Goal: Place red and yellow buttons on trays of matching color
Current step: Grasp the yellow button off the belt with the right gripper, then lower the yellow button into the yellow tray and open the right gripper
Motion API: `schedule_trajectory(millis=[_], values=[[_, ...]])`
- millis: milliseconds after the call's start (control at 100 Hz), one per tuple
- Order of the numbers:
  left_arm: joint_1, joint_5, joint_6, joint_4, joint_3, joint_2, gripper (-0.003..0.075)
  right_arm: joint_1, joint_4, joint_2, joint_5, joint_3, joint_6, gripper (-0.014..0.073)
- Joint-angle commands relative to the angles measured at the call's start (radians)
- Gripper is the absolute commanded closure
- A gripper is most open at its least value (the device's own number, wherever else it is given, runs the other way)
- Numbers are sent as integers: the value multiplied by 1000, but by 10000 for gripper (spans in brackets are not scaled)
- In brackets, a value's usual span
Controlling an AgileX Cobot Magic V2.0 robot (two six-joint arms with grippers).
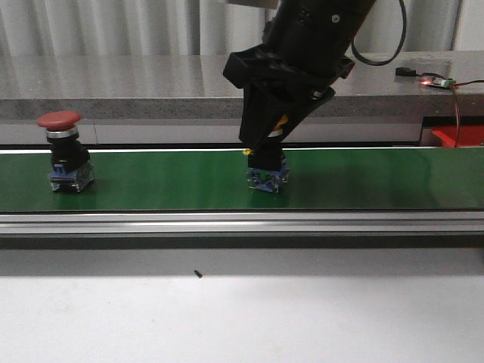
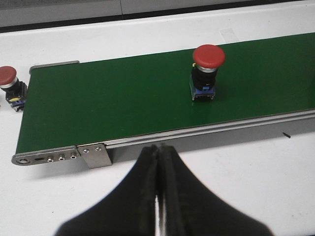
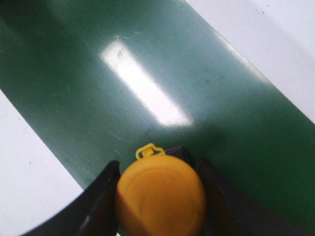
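Note:
A yellow button point(image 3: 160, 196) with a black and blue base point(image 1: 267, 178) stands on the green belt point(image 1: 166, 178). My right gripper point(image 1: 266, 155) reaches down over it, and its black fingers point(image 3: 104, 189) press the cap from both sides. A red button point(image 1: 62, 121) stands upright on the belt at the left, also visible in the left wrist view point(image 2: 208, 55). My left gripper point(image 2: 160, 147) is shut and empty, above the white table in front of the belt. The trays are out of view, unless a red corner point(image 1: 458, 136) at the far right is one.
A second red button point(image 2: 7, 77) sits on the white table just past the belt's end. An aluminium rail point(image 1: 242, 221) runs along the belt's front edge. A grey counter point(image 1: 113, 83) with a cable and small device point(image 1: 435, 81) lies behind.

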Motion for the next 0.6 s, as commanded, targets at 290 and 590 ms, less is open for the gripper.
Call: schedule_trajectory(millis=[290,590], values=[[-7,-61,-10,-11,-26,3,739,-240,18,-264,54,-30,24,482],[-7,-61,-10,-11,-26,3,739,-570,18,-304,127,-26,39,482]])
